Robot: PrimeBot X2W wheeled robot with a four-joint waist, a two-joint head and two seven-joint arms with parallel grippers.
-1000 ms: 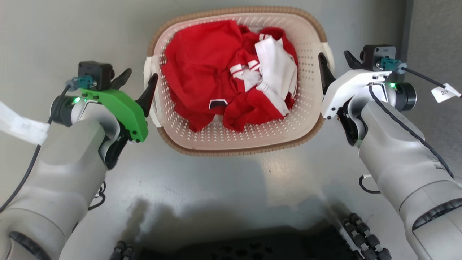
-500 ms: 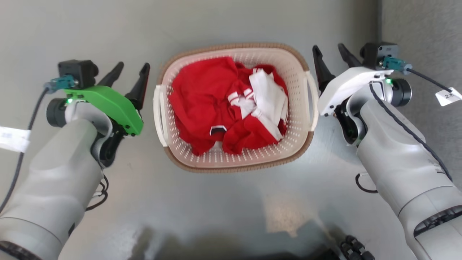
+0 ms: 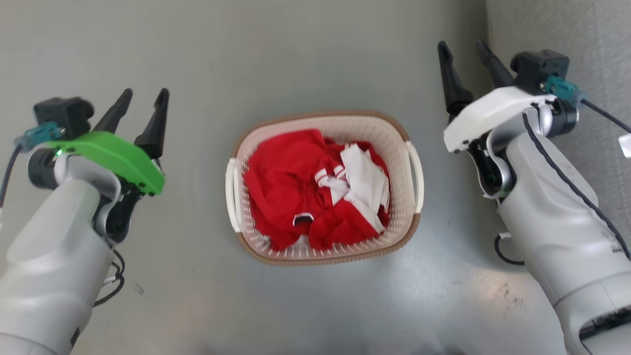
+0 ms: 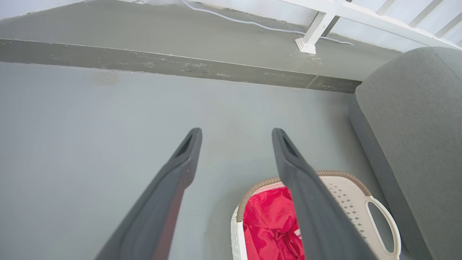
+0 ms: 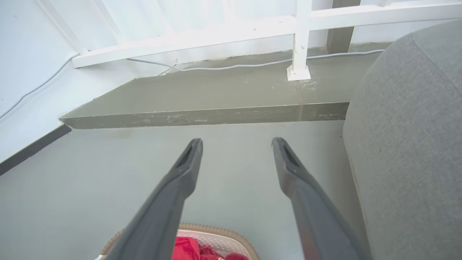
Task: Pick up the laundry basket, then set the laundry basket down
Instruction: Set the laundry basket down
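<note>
Floor (image 3: 315, 59) of smooth grey takes most of the head view, and everything stands on it. Along the right edge of that view there is a grey upholstered seat (image 3: 567, 24), rounded at its corner; both wrist views show it too. Behind, in the right wrist view, a low concrete step (image 5: 202, 97) runs across, with a white railing (image 5: 216, 36) above it.

The laundry basket (image 3: 345, 130) stands upright on the floor, in the middle of the head view, between the two arms and well apart from both. The seat is near its right side but does not touch it. A crumpled red garment (image 3: 281, 197) lies inside it, with a white garment (image 3: 365, 177) on top of it toward the right. On each short side the basket has one white handle (image 3: 416, 177), and nothing touches either of them.

The left gripper (image 3: 145, 93), under a green cover, hangs in the air to the left of the basket. Its jaws are spread and hold nothing. The right gripper (image 3: 462, 47), under a white cover, is up and to the right of the basket, close beside the seat. Its jaws are also spread and empty.

A thin pale cable (image 5: 234, 66) lies on the step.
</note>
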